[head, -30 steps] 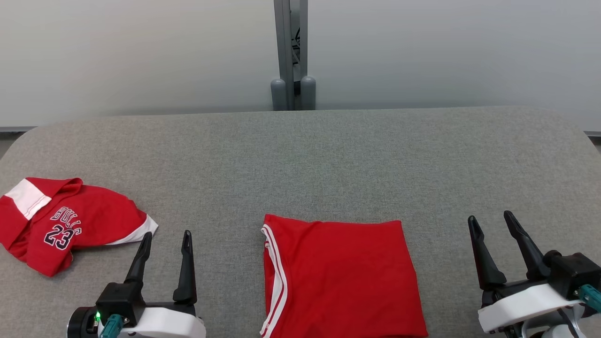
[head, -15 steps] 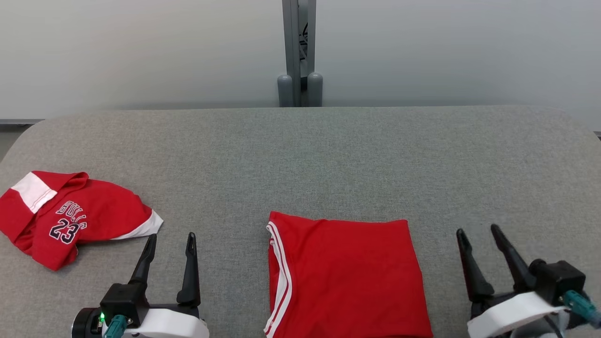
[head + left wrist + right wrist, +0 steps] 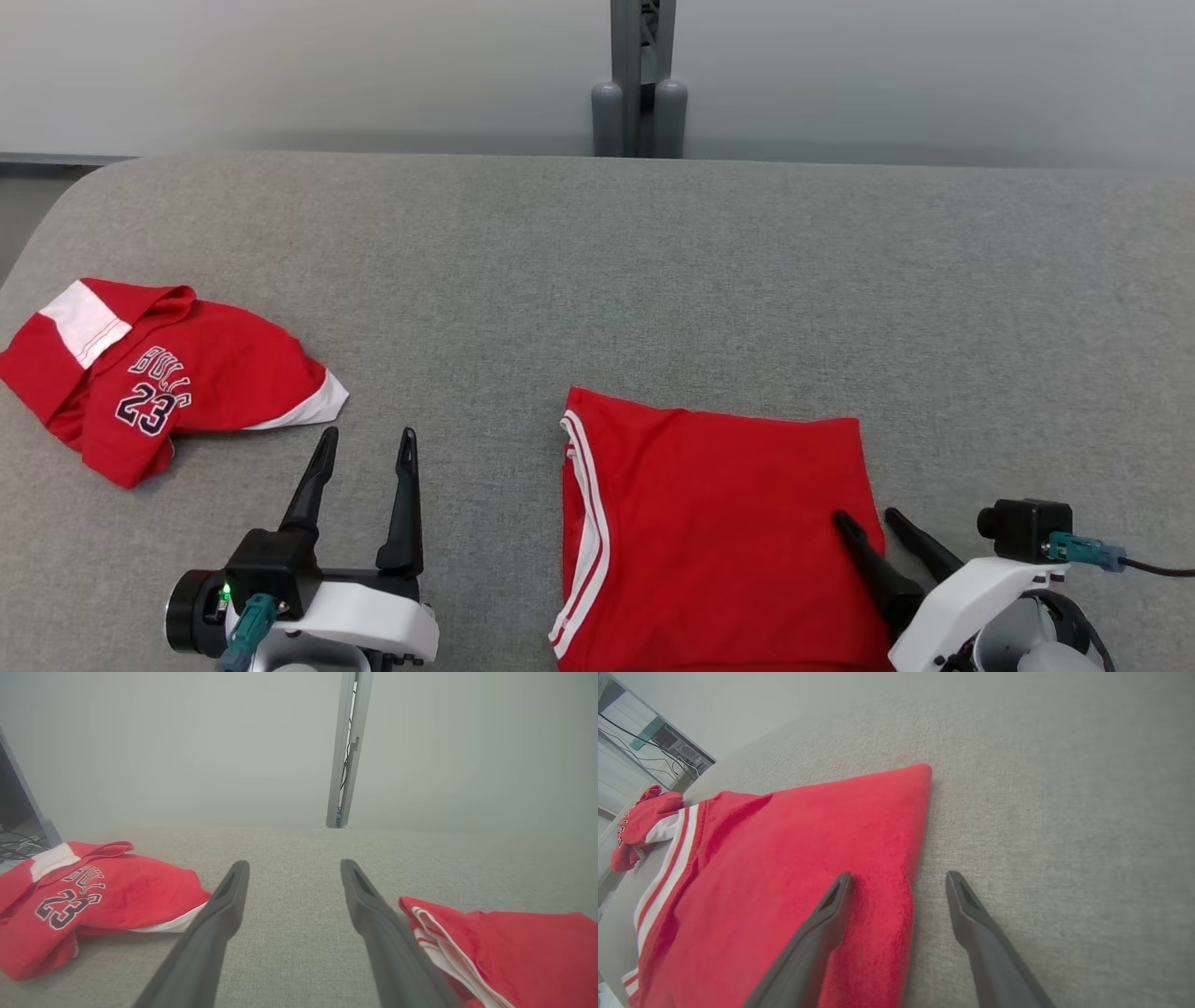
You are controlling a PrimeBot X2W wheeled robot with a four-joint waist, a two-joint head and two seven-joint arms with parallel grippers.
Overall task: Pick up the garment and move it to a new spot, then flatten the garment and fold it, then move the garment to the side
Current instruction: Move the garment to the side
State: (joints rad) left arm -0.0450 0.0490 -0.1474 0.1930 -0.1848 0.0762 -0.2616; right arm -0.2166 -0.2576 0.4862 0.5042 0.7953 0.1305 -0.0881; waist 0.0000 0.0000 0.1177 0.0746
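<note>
The folded red, white-striped fabric garment (image 3: pixel 719 523) has its edge straddled by the released right hand (image 3: pixel 864 514); only moving it aside is judged left.

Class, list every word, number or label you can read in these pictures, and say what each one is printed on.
"BULLS": arched dark lettering on the crumpled red jersey, read in the head view.
"23": just below that word on the same jersey, also clear in the left wrist view.
Folded red garment: white stripes along one edge, no text to be seen.
Right wrist view: the jersey's lettering is too small and cut off to read.
</note>
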